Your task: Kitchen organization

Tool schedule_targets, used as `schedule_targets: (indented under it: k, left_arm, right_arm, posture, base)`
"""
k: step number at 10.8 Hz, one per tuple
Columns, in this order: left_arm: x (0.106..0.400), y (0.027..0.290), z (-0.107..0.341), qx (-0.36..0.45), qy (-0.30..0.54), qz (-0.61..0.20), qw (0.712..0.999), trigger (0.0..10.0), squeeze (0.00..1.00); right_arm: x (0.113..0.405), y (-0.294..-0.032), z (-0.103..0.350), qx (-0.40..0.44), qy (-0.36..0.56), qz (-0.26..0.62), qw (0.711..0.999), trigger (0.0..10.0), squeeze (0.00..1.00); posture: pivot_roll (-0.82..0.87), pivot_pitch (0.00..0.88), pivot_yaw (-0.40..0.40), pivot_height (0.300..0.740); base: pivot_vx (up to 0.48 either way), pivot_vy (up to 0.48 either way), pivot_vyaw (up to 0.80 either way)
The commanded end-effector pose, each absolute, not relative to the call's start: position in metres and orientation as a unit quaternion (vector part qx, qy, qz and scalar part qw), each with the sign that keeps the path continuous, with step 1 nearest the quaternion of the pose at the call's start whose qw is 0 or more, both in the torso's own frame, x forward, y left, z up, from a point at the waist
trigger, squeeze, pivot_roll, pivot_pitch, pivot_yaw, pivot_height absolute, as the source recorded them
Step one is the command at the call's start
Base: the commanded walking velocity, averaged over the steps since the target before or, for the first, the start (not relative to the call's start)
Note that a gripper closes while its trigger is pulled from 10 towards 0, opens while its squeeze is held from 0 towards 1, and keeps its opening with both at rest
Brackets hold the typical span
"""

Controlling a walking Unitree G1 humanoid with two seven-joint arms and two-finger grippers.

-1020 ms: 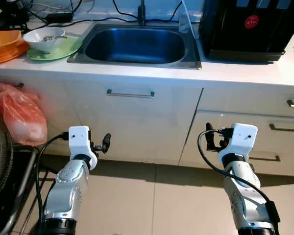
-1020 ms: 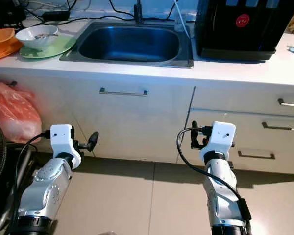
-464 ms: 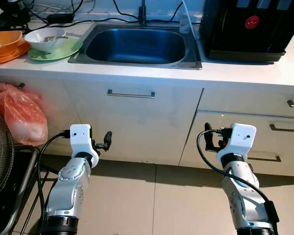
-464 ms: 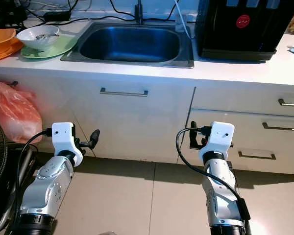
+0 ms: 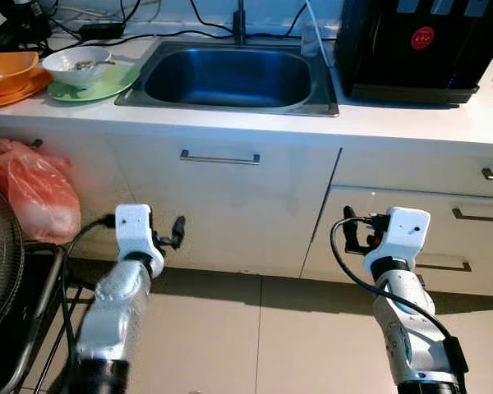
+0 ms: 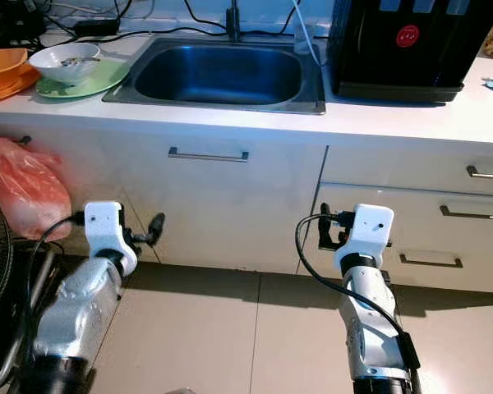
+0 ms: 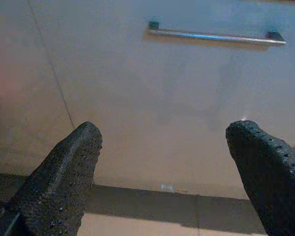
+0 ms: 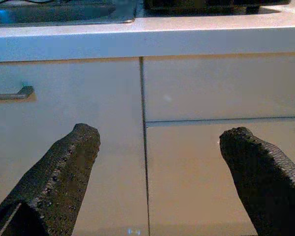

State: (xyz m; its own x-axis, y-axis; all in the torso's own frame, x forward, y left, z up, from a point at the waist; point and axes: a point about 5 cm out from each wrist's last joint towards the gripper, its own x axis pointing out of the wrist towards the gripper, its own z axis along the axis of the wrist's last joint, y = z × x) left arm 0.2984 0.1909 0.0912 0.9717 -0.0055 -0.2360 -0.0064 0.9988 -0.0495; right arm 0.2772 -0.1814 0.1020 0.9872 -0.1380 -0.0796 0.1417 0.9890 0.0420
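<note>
Cupboard door [image 5: 222,205] under the sink [image 5: 230,75] faces my left gripper [image 7: 162,147], fingers wide apart, holding nothing. My right gripper [image 8: 160,157], also wide and empty, faces what looks like drawers [image 5: 411,222].

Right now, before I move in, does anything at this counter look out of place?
One thing: an orange plastic bag hangs from the cabinet front, left of the sink. The white bowl on the green plate holds leftovers. Drawers look shut.
</note>
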Motion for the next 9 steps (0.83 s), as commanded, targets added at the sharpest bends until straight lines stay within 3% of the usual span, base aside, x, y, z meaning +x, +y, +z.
schedule_targets:
  k: [1,6,7,8,9]
  left_arm:
    - [0.304,0.197,0.099,-0.024,0.102,0.007,0.994,10.0,0.00]
    - [0.315,0.196,0.126,-0.034,0.019,0.014,0.999,10.0,0.00]
    - [0.313,0.199,0.131,-0.029,-0.007,0.033,0.999,10.0,1.00]
    - [0.313,0.201,0.132,-0.025,-0.007,0.039,0.999,10.0,1.00]
    - [0.314,0.204,0.134,-0.004,-0.016,0.047,0.999,10.0,1.00]
  right_arm:
    - [0.279,-0.184,0.106,0.024,0.024,-0.078,0.996,10.0,0.00]
    - [0.277,-0.176,0.117,0.012,-0.016,-0.065,0.998,10.0,0.00]
    - [0.276,-0.178,0.119,0.004,-0.015,-0.074,0.997,10.0,0.48]
    - [0.277,-0.178,0.120,0.021,-0.013,-0.066,0.997,10.0,1.00]
    - [0.278,-0.180,0.122,0.022,-0.020,-0.069,0.997,10.0,1.00]
  posture:
    - [0.03,0.003,0.039,0.740]
    - [0.03,0.013,0.037,0.740]
    - [0.03,0.014,0.035,0.740]
    - [0.03,0.014,0.035,0.740]
    - [0.03,0.014,0.037,0.740]
  base:
    - [0.000,0.000,0.00]
    - [0.000,0.000,0.00]
    - [0.000,0.000,0.00]
    - [0.000,0.000,0.00]
    - [0.000,0.000,0.00]
